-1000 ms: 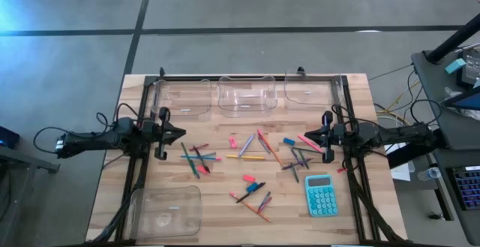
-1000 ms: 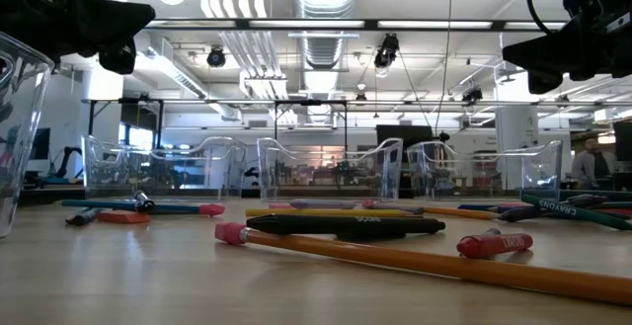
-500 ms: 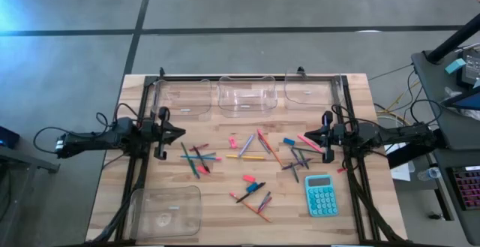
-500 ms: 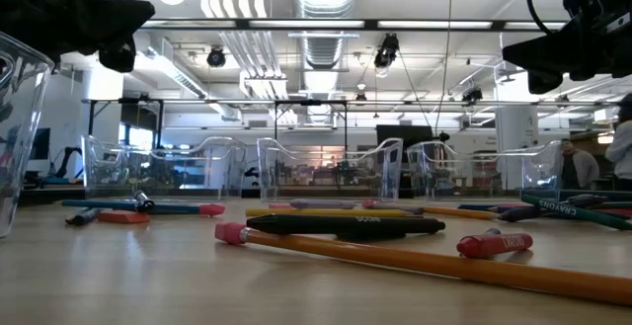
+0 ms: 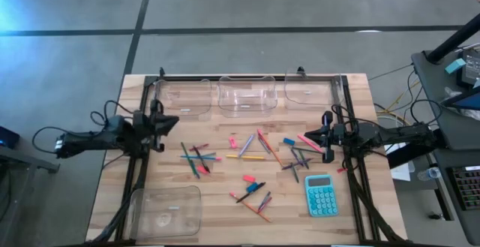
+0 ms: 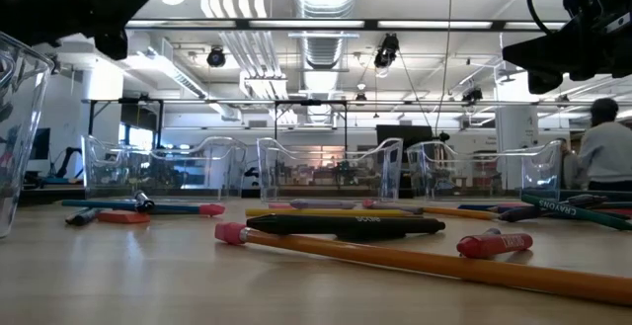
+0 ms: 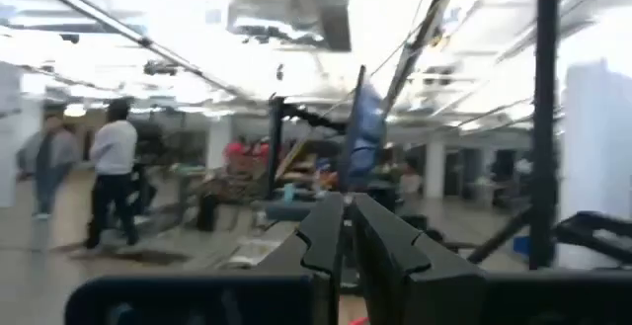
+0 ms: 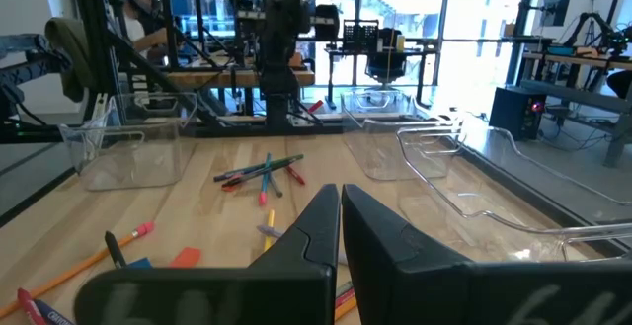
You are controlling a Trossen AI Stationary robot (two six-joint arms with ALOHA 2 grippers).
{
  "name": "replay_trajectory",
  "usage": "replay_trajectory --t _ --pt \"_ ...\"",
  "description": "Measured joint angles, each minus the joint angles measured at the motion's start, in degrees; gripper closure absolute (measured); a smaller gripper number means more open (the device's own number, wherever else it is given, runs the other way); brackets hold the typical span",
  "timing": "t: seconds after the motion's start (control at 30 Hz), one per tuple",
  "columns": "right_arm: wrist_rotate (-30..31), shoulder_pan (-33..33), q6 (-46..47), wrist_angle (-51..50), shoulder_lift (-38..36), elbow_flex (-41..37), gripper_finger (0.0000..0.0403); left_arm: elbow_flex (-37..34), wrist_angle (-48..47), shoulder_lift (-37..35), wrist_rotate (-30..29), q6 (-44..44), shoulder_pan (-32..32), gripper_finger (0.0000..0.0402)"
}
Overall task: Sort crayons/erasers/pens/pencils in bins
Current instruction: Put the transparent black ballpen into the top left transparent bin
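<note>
Pencils, pens and crayons lie scattered on the wooden table in a left cluster (image 5: 196, 158), a middle cluster (image 5: 253, 145), a right cluster (image 5: 300, 155) and a near cluster (image 5: 255, 196). Pink erasers (image 5: 232, 142) (image 5: 249, 179) and a blue eraser (image 5: 288, 141) lie among them. Three clear bins (image 5: 246, 97) stand along the far edge, and one bin (image 5: 165, 211) stands near left. My left gripper (image 5: 177, 120) (image 7: 348, 221) is shut, raised at the left side and tipped up. My right gripper (image 5: 319, 133) (image 8: 340, 199) is shut and level at the right side. Both hold nothing.
A teal calculator (image 5: 320, 195) lies near right. In the low view an orange pencil (image 6: 415, 259), a black pen (image 6: 346, 225) and a red crayon (image 6: 494, 243) lie closest. Black frame rails (image 5: 135, 172) run along both sides. A person (image 6: 607, 152) is in the room behind.
My left gripper has risen and tipped its fingers upward, drawing back a little toward the table's left edge; it stays shut. My right gripper has kept still. No object on the table has moved. A person has walked into the low view's right side.
</note>
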Motion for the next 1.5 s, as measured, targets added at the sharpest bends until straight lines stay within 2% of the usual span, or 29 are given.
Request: replay_trajectory --t 0.17,0.3,0.5,0.6,0.83,0.9,1.03,1.17,1.33,1.5 --pt "0.0 0.0 0.0 0.0 0.0 0.0 0.0394 7.5 -10.1 5.3 -3.3 -0.4 0.0 0.0389" --pt "0.0 0.0 0.0 0.0 0.0 0.0 0.0394 12.7 -14.1 11.8 -3.5 -3.1 0.0 0.0389" --pt "0.0 0.0 0.0 0.0 0.0 0.0 0.0394 22.4 -22.2 22.0 -6.2 -4.0 0.0 0.0389" --pt "0.0 0.0 0.0 0.0 0.0 0.0 0.0394 28.5 -27.0 29.3 -6.3 -4.0 0.0 0.0389" --pt "0.0 0.0 0.0 0.0 0.0 0.0 0.0394 45.2 -52.4 45.1 -5.9 -6.2 0.0 0.0389" --pt "0.0 0.0 0.0 0.0 0.0 0.0 0.0394 49.6 -56.4 48.6 -5.6 -6.3 0.0 0.0386" --pt "0.0 0.0 0.0 0.0 0.0 0.0 0.0394 55.6 -65.5 56.0 -0.7 -7.5 0.0 0.0358" --pt "0.0 0.0 0.0 0.0 0.0 0.0 0.0394 58.9 -71.3 61.4 0.4 -7.6 0.0 0.0303" --pt "0.0 0.0 0.0 0.0 0.0 0.0 0.0394 58.7 -74.6 66.9 1.8 -4.9 0.0 0.0237" --pt "0.0 0.0 0.0 0.0 0.0 0.0 0.0394 58.1 -75.5 71.6 3.4 -2.7 -0.5 0.0213"
